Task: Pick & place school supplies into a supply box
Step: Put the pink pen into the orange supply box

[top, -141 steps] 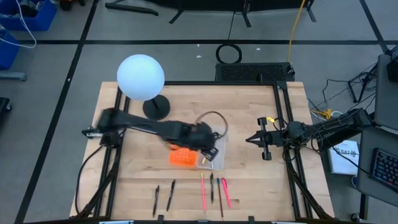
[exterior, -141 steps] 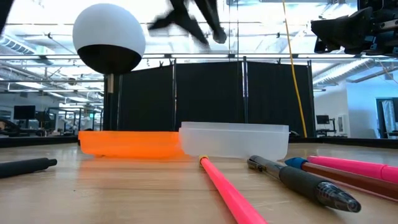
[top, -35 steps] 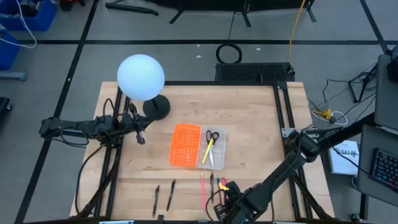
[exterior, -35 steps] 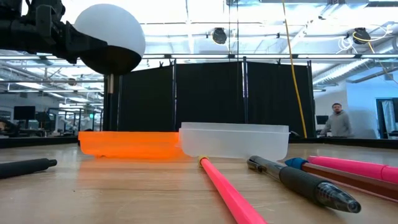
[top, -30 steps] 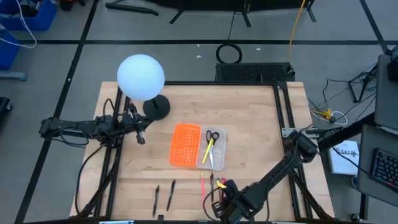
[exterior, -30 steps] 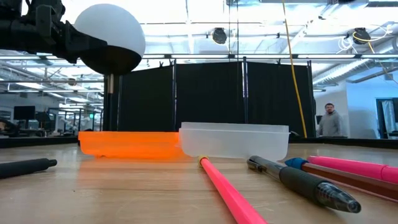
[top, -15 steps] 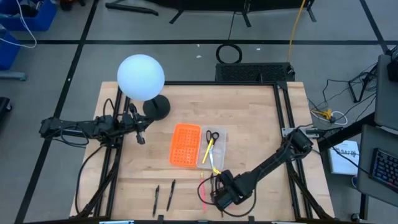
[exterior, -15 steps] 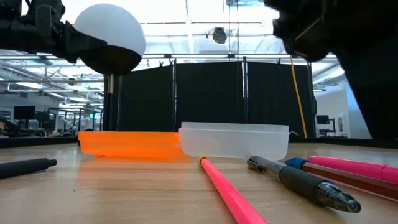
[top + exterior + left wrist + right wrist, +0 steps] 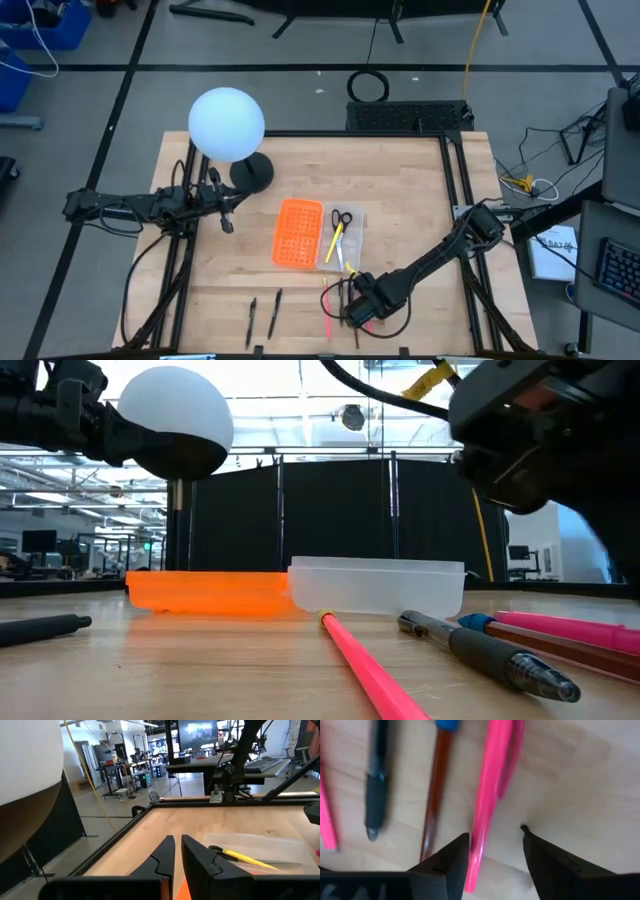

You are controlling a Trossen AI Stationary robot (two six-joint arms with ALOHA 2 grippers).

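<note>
High view first. Supply box out in the middle of the table, orange holed half on the left, clear tray on the right. Already in the tray: scissors and a yellow pencil. Right arm stretched in low from the right edge, right jaws down over the loose pens near the front edge, just in front of the tray. Two black pens off to the left of that, well apart from the arm. Left arm parked at the left edge next to the white globe lamp.

Low view. Same box straight ahead, orange beside clear, touching. Up close on the table: a long pink pencil, a grey-grip black pen and more pink at the right edge. Bulk of the right arm hanging top right, left arm top left by the lamp.

Left wrist view. Left jaws almost closed, just a slit between them, nothing in there. Aimed across the table at the tray.

Right wrist view. Right jaws spread apart, right above the wood. Pink pen lying in the gap, closer to one side, not clamped. Next to it a brown pencil with a blue end, outside the gap.
</note>
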